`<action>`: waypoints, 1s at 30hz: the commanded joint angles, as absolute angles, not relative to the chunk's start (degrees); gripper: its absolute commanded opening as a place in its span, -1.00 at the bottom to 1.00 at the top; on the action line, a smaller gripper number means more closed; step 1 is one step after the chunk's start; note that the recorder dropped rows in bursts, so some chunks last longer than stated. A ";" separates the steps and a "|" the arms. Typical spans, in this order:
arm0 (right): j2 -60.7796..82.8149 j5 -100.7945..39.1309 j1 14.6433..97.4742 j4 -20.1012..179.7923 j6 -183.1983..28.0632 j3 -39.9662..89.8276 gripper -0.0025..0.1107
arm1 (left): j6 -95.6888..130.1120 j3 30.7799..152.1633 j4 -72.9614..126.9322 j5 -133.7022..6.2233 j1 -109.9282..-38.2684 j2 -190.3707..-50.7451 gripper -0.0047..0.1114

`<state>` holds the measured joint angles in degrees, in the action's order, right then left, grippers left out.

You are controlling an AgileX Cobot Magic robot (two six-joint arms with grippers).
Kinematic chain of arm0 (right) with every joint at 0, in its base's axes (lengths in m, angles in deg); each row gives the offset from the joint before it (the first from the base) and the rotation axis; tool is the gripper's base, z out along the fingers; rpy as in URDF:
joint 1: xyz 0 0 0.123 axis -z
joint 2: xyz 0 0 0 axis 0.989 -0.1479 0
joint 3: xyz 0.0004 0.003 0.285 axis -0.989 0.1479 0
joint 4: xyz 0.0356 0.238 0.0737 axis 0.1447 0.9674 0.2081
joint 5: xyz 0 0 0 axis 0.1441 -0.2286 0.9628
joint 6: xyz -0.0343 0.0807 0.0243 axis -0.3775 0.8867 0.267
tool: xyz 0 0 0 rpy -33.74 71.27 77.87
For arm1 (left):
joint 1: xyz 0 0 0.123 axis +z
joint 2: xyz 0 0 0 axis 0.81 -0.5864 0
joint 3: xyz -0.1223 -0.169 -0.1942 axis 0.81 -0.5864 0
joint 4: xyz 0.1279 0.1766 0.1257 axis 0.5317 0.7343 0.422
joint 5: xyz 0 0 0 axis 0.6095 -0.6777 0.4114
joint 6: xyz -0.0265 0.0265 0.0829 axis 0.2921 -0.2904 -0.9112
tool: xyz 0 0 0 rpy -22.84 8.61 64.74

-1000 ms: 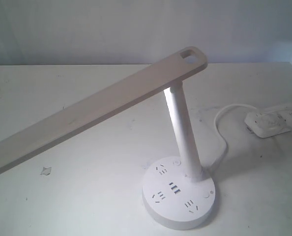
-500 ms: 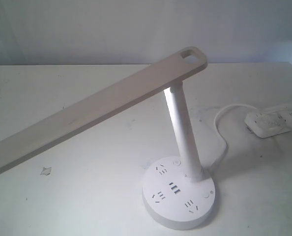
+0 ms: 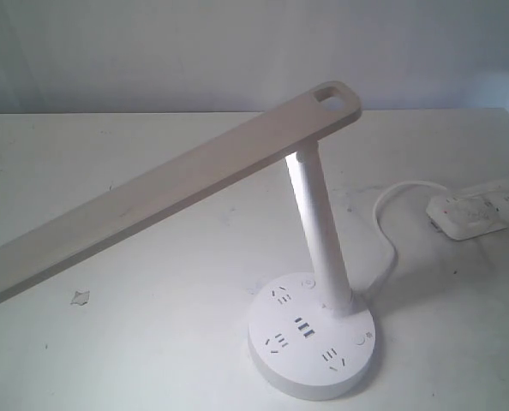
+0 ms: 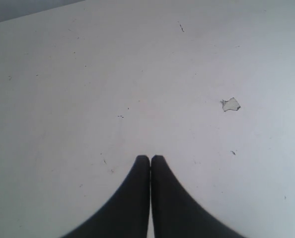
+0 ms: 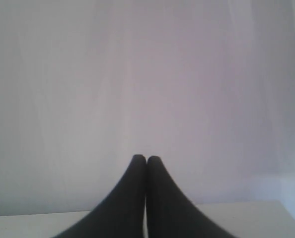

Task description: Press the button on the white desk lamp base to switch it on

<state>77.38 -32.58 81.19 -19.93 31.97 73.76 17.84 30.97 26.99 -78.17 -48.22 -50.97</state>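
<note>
Nothing moved | left gripper (image 4: 150, 158), right gripper (image 5: 146, 157) pinched shut, likely as poking tips | lamp base (image 3: 299, 372) lower right, untouched

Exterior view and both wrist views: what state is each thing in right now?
Lamp head: sloping down to the left of the exterior view; lit or not, cannot tell.
Lamp base: flat on the table, nothing plugged in, nothing touching it.
Cord: slack, curving toward the power strip.
Left gripper: shut, empty, over the table.
Right gripper: shut, empty.
</note>
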 commanded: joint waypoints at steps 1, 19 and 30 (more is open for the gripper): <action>78.06 -32.58 81.65 -20.10 31.33 73.98 -0.96 | 17.98 30.78 26.65 -78.24 -48.73 -50.75 -0.92; 82.81 -31.85 100.41 -20.10 31.33 74.25 -0.96 | 17.98 30.78 26.65 -78.24 -48.73 -50.75 -0.92; 82.81 -26.27 100.41 -12.35 31.33 87.19 -0.96 | 17.98 30.78 26.65 -78.24 -48.73 -50.75 -0.92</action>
<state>82.60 -27.38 99.87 -13.53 31.97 83.45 17.84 30.97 26.99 -78.17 -48.22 -50.97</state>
